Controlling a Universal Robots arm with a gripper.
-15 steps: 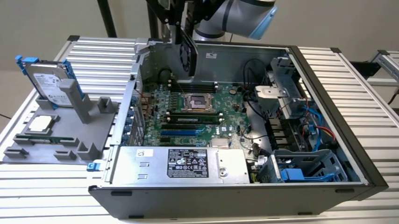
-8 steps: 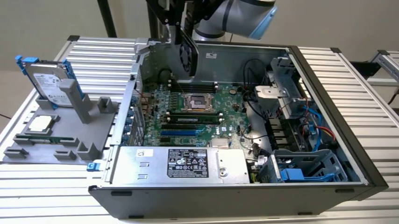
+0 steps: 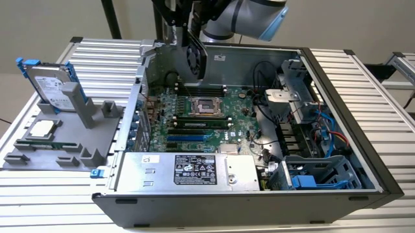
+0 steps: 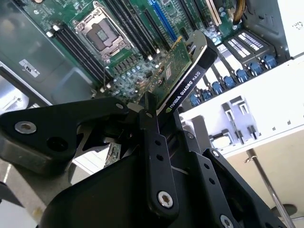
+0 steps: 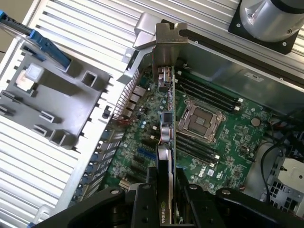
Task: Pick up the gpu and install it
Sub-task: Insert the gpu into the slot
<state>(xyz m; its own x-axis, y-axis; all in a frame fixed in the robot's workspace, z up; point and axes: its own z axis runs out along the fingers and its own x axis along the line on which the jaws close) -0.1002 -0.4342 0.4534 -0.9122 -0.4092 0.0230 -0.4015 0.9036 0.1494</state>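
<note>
The gpu (image 3: 196, 56) hangs clamped by its long top edge in the hand (image 5: 165, 192), connector edge down, above the far left of the open computer case's (image 3: 227, 211) motherboard (image 3: 165, 109), probably to line it up with an expansion slot.

one gpu (image 3: 194, 54). one open computer case (image 3: 227, 209), and inside it one motherboard (image 3: 163, 116), one cpu socket (image 3: 206, 106) and one power supply (image 3: 188, 170). on the exterior view's left, one gray holder (image 3: 73, 146) carrying one hard drive (image 3: 52, 88), one processor chip (image 3: 43, 128) and one memory stick (image 3: 36, 144). one robot arm (image 3: 253, 17).
</note>
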